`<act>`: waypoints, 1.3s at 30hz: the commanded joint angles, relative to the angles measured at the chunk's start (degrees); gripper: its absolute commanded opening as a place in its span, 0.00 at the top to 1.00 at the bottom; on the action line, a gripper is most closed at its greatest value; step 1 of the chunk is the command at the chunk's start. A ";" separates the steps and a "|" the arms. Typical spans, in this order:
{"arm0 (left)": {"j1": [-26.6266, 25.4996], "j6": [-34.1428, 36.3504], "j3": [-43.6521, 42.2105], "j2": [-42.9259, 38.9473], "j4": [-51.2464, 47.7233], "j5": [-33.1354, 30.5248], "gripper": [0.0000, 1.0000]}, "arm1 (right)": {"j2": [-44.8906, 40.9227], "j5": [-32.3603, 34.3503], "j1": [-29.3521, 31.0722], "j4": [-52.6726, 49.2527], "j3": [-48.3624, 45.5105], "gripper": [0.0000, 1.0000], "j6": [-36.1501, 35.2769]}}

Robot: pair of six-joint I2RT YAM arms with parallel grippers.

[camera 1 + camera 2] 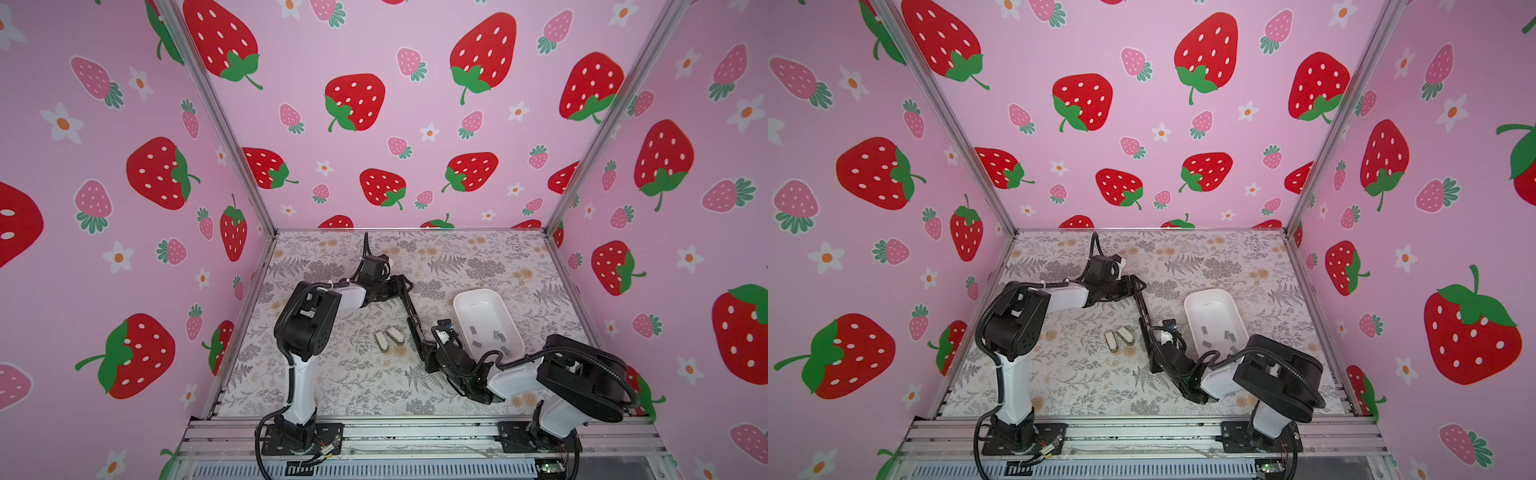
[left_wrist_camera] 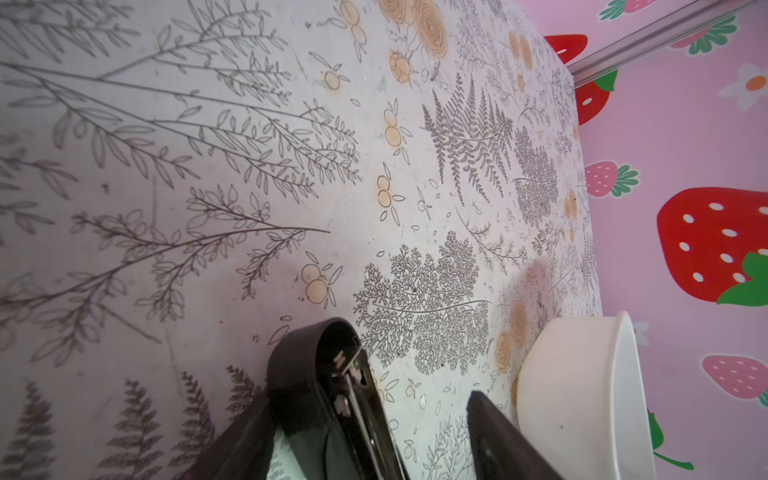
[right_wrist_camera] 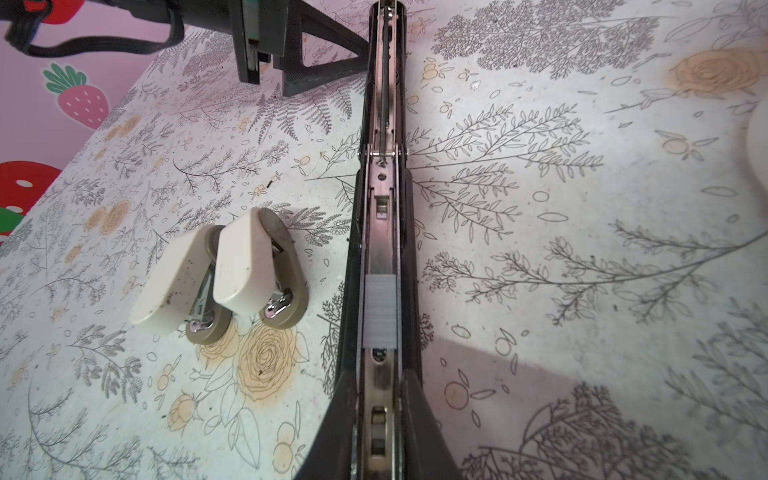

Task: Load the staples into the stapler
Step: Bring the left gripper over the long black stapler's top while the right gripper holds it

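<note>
A long black stapler (image 1: 413, 322) (image 1: 1144, 320) lies folded open flat across the middle of the table. One grey strip of staples (image 3: 379, 311) sits in its metal channel (image 3: 380, 232). My right gripper (image 3: 380, 378) (image 1: 430, 357) is shut on the channel end of the stapler. My left gripper (image 2: 370, 399) (image 1: 397, 286) stands open at the far end. There the black lid (image 2: 316, 365) rests beside one finger, and a clear gap separates it from the other finger (image 2: 494, 428). More loose staples (image 1: 496, 334) (image 1: 1227, 336) lie in the white tray (image 1: 461, 299).
Two small beige staplers (image 1: 388, 337) (image 1: 1119, 338) (image 3: 220, 274) lie side by side just left of the black stapler. The white tray (image 1: 1192, 299) (image 2: 582, 395) stands right of it, close to my right arm. Pink strawberry walls enclose the floral table on three sides.
</note>
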 commanded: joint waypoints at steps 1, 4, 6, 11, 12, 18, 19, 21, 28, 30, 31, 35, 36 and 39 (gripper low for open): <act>0.27 -1.58 0.31 3.84 -1.64 2.94 0.29 | 1.72 -3.57 1.48 -0.69 0.10 1.00 -1.70; 0.40 -1.44 0.29 3.85 -0.34 4.12 0.33 | 2.13 -1.70 2.78 -0.84 0.12 1.00 -3.33; 0.40 -1.29 -0.27 3.38 1.04 4.84 0.36 | 2.58 -0.14 3.58 -1.15 0.30 1.00 -4.12; 0.47 -0.73 -3.76 0.12 4.70 4.05 0.43 | 4.04 2.05 3.99 -1.70 0.60 1.00 -3.98; 0.47 -0.63 -4.25 -0.50 5.37 4.16 0.43 | 4.12 2.10 3.95 -1.67 0.65 1.00 -4.02; -0.16 0.18 -8.84 -4.70 11.32 4.58 0.52 | 3.81 2.84 4.17 -1.84 0.15 1.00 -4.70; -0.43 0.66 -9.66 -5.44 12.37 4.42 0.52 | 3.81 3.04 4.17 -1.68 -0.08 1.00 -4.88; -0.94 1.56 -11.14 -6.74 14.59 4.14 0.52 | 3.58 3.18 4.33 -1.04 -0.39 1.00 -5.57; -3.19 4.41 -16.99 -11.32 23.92 4.62 0.52 | 3.93 3.68 4.78 0.90 -1.11 0.99 -7.42; -3.88 5.51 -18.39 -12.24 25.94 4.52 0.52 | 3.93 3.62 4.87 1.62 -1.33 0.99 -7.59; -4.13 5.87 -19.15 -12.65 27.30 4.52 0.52 | 3.89 3.62 4.87 1.98 -1.58 0.99 -7.73; -5.00 8.51 -21.64 -14.01 30.56 3.84 0.52 | 3.72 4.00 4.87 4.37 -2.99 0.97 -7.97; -5.22 9.20 -22.31 -14.27 31.11 3.36 0.52 | 3.58 4.04 4.90 5.04 -3.32 0.96 -8.17; -5.71 11.04 -24.06 -14.57 33.98 3.07 0.52 | 3.69 3.95 5.02 5.76 -3.46 0.96 -8.94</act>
